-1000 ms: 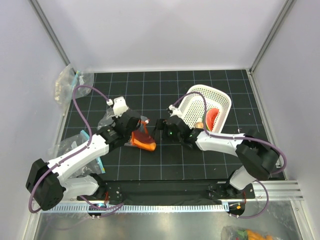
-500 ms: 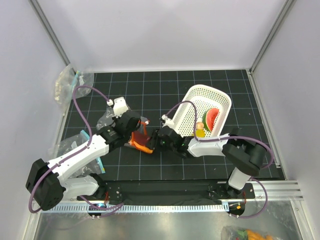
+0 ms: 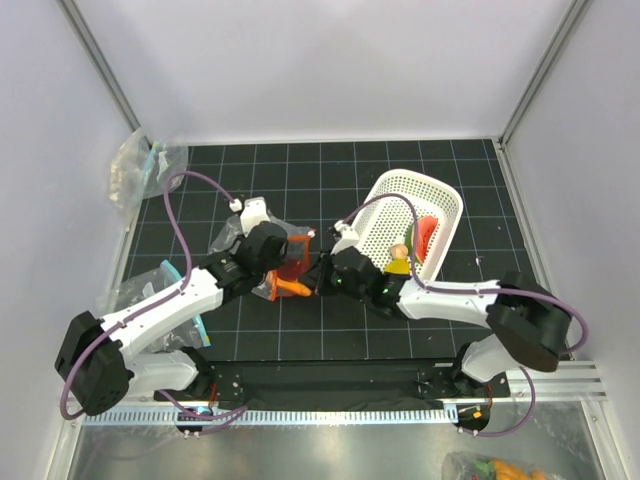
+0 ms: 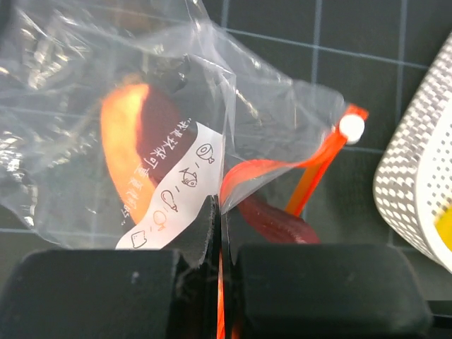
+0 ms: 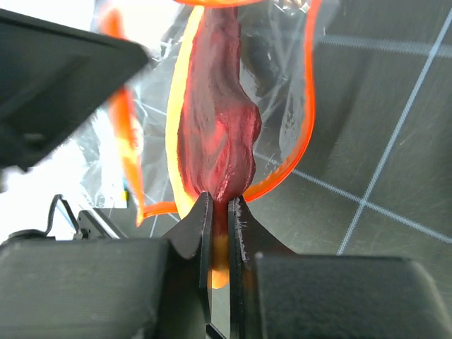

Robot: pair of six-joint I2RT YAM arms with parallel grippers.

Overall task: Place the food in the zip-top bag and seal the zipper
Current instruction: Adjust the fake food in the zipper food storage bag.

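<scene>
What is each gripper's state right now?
Left gripper: closed on the clear crinkly plastic bag.
Right gripper: closed on the dark red toy food piece.

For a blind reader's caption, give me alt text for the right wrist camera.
The right gripper pinches a dark red toy food piece at the open mouth of a clear zip-top bag, whose red-orange zipper loops around it, over a black gridded mat.

overhead looks down; 2 close wrist views seemingly share bag (image 4: 268,120).
</scene>
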